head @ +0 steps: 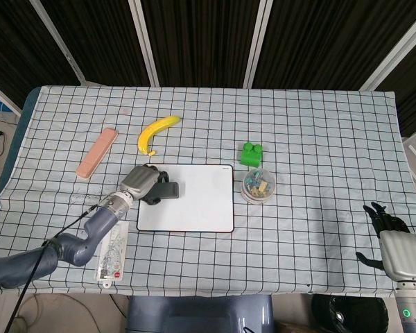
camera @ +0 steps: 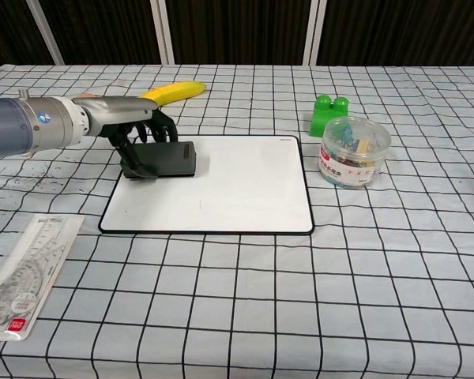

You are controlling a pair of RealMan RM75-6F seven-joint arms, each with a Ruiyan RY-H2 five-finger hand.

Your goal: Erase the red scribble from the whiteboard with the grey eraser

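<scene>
Our left hand [camera: 138,126] has its fingers clamped on the eraser [camera: 164,159], which lies flat at the whiteboard's [camera: 245,197] far-left corner, long axis across the board, while our right hand [head: 395,243] hangs open, well apart

light: bright, even overhead | shadows: soft, short | focus: sharp | bg: dark

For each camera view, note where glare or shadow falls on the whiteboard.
Head view: the whiteboard looks evenly white, no glare; chest view: soft shadow lies beside the grey eraser under the left hand, with no bright reflection.
</scene>
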